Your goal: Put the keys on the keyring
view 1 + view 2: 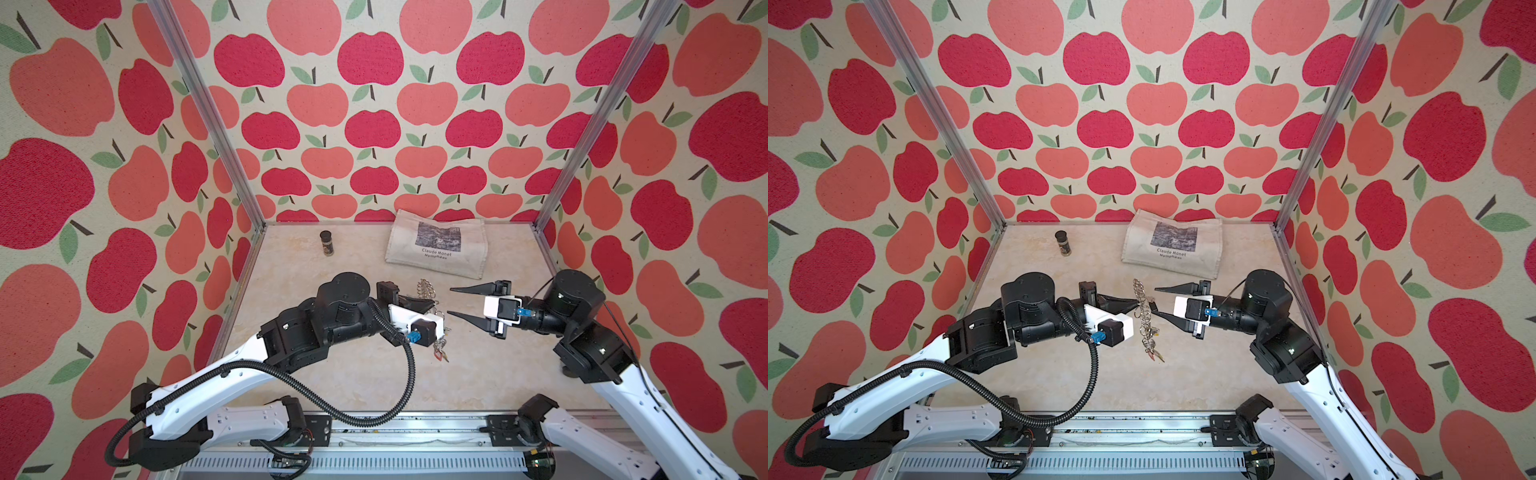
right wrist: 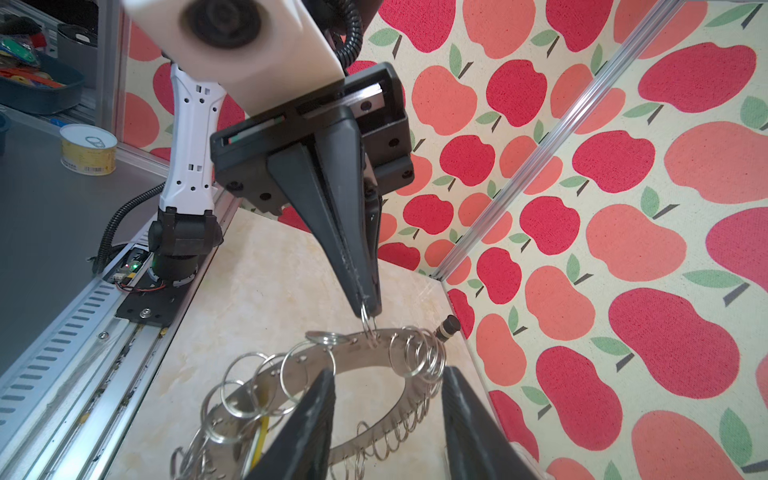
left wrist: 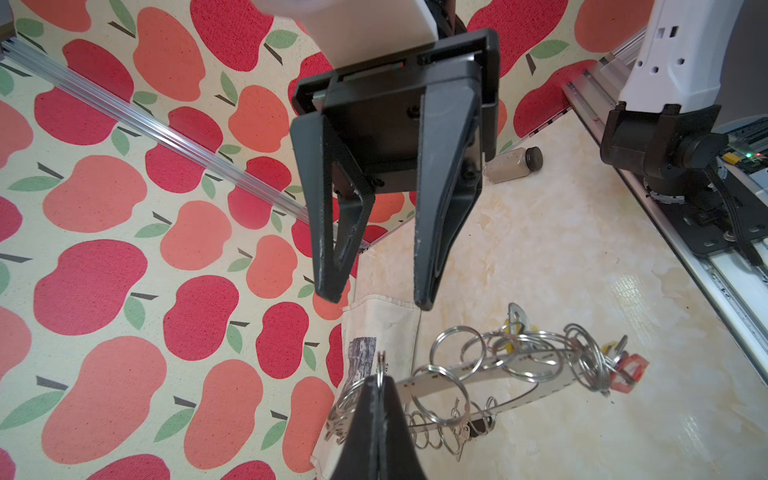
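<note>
Your left pincer (image 2: pixel 365 305) is closed tight on one small wire ring at the rim of the keyring (image 2: pixel 365 349), and the grey disc hangs from this ring. Its low end is clear of the tabletop (image 1: pixel 1204 374).

In both top views the keyring stands edge-on near the middle, running from 12 o'clock to 6 o'clock, with the left pincer at its 9 o'clock side. Your right pincer (image 1: pixel 1154 300) is at the 3 o'clock side, just beside the disc, with its jaws partly apart and holding nothing.

A red-framed tag (image 3: pixel 629 372) hangs at the 6 o'clock end of the disc. A small dark piece (image 3: pixel 478 426) shows among the rings; whether it is the key with the black tag, you cannot tell.

A cloth bag (image 1: pixel 1173 249) lies at 12 o'clock from the keyring, and a small jar (image 1: pixel 1064 243) at about 11 o'clock.
</note>
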You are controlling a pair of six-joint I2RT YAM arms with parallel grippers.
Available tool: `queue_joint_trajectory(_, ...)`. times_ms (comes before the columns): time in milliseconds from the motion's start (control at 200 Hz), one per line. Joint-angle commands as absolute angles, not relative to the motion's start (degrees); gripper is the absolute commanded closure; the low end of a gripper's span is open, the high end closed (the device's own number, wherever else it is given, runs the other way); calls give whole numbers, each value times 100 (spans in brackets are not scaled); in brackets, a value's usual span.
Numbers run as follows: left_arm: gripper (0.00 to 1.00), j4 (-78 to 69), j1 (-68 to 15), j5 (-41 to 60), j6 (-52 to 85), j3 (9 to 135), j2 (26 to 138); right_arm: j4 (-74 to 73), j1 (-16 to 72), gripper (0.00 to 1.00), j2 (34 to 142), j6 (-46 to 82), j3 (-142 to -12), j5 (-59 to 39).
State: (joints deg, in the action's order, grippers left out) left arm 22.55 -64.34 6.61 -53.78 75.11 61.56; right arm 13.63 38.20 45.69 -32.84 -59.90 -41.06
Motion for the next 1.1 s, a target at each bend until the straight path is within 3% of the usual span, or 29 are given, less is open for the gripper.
queue_joint_trajectory(0, 100, 2055, -6466, 758, -5502, 7793, 6205, 1248, 3998, 60, 4688, -3394, -6185, -4178)
queue_joint_trajectory(615, 100, 2114, -6478, 888, -5361, 7884, 6205, 1418, 4300, 80, 4766, -3531, -6190, -3812)
queue_joint_trajectory(926, 100, 2193, -6478, 879, -5361, 7901, 6205, 1369, 4301, 100, 4798, -3365, -6195, -3773)
queue_joint_trajectory(1096, 100, 2090, -6478, 827, -5231, 7869, 6205, 969, 4253, 100, 4696, -3056, -6029, -3775)
